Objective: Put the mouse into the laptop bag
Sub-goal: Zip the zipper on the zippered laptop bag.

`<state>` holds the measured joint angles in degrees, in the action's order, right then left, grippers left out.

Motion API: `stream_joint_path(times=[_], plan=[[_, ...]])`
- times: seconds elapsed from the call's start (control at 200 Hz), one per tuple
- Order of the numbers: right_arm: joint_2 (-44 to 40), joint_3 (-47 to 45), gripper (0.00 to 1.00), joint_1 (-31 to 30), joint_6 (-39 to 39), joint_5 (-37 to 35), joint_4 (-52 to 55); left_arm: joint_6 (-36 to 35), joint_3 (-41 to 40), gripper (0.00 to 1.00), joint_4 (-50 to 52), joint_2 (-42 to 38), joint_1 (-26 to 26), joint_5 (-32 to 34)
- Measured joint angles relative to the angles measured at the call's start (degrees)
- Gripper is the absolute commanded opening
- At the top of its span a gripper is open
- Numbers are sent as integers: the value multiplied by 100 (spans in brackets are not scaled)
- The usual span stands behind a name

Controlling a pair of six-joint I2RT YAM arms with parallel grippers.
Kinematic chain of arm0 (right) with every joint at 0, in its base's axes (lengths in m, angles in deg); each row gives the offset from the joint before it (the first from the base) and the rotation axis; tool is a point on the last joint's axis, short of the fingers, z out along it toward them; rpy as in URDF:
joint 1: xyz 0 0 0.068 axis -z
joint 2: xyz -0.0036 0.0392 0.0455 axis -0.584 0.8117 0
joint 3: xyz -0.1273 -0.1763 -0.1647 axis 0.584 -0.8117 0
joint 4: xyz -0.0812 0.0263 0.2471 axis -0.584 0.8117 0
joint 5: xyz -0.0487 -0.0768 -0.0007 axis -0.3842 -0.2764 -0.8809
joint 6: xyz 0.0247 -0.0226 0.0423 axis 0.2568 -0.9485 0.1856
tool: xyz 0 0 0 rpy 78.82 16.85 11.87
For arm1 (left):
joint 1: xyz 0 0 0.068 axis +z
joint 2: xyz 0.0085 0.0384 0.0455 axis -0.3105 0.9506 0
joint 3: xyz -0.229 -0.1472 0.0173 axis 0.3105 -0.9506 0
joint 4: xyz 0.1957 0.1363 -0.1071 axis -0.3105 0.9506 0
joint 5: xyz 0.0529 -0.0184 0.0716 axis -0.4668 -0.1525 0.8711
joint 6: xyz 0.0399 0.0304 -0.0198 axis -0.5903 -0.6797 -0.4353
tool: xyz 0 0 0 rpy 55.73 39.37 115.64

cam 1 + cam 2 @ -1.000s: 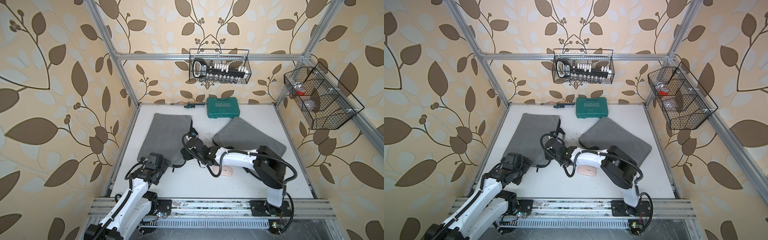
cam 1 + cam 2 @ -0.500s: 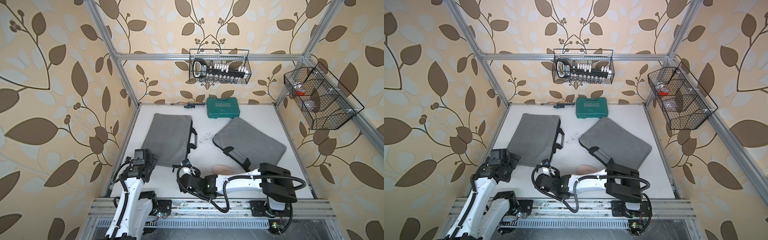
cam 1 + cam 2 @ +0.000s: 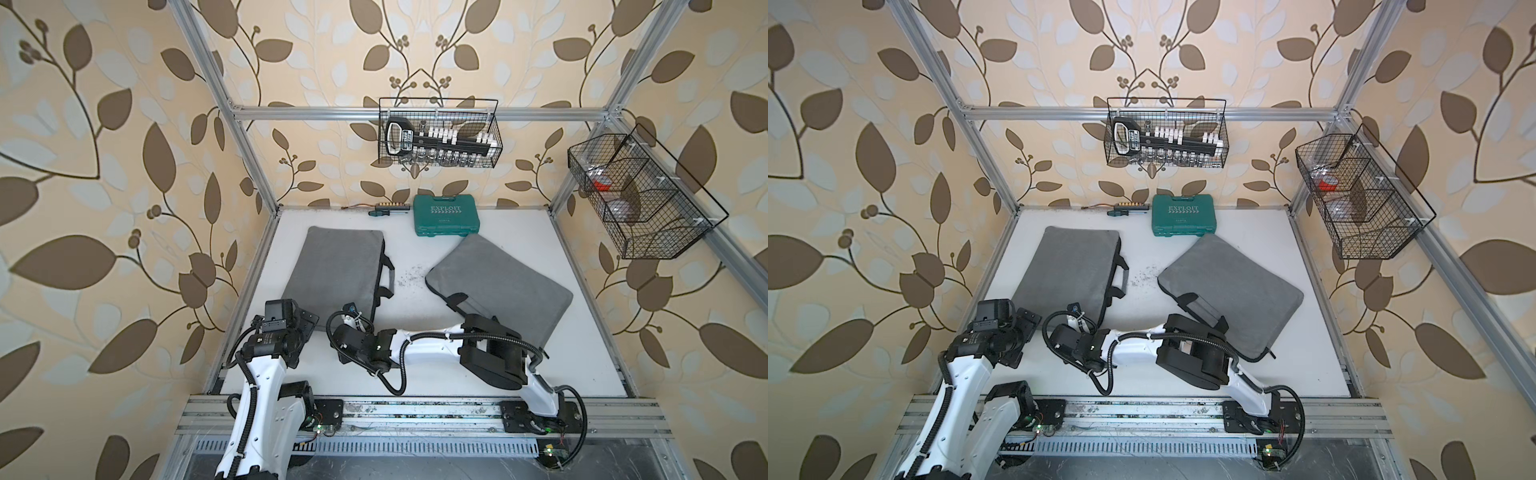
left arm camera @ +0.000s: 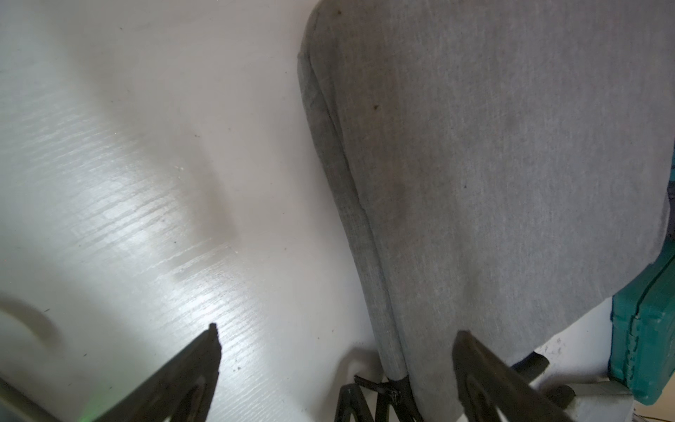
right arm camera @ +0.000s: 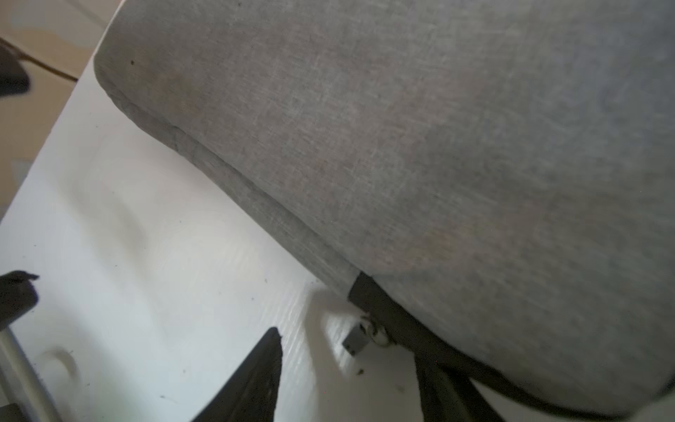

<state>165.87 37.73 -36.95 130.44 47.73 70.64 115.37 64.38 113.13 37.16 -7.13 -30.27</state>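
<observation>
Two grey laptop bags lie on the white table: one at the left (image 3: pixel 336 270) with black handles, one at the right (image 3: pixel 498 286). Both grippers are at the left bag's near corner. My left gripper (image 3: pixel 306 323) (image 4: pixel 338 332) is open, and the bag's grey edge (image 4: pixel 365 219) runs down between its fingers. My right gripper (image 3: pixel 359 322) (image 5: pixel 350 350) is open, with the bag's metal zip pull (image 5: pixel 356 341) in the gap between its fingers, not clamped. The mouse is hidden in every view.
A green tool case (image 3: pixel 446 215) and a screwdriver (image 3: pixel 380 212) lie along the back wall. Wire baskets hang on the back wall (image 3: pixel 438 137) and the right wall (image 3: pixel 636 195). My right arm's white link (image 3: pixel 428 338) stretches low across the table's front.
My right arm has moved from the left bag's right edge to its near corner and now covers the spot where the mouse lay. My left gripper is still at that corner.
</observation>
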Motion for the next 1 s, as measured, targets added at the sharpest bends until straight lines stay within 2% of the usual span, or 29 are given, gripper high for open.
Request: stream_joint_path(times=[0.185,0.345,0.635,0.83,1.0], plan=[[225,352,45,76,11,98,105,0,-20,99,-7,63,0,-22],[293,407,22,125,81,92,120,2,-26,99,-7,68,0,-35],[52,-136,1,221,142,50,-245,7,-105,99,-90,28,0,-192],[-195,-562,0,249,107,50,-442,7,-254,99,-190,-26,0,-358],[-339,-813,0,251,7,76,-592,2,-461,99,-481,-114,0,-758]])
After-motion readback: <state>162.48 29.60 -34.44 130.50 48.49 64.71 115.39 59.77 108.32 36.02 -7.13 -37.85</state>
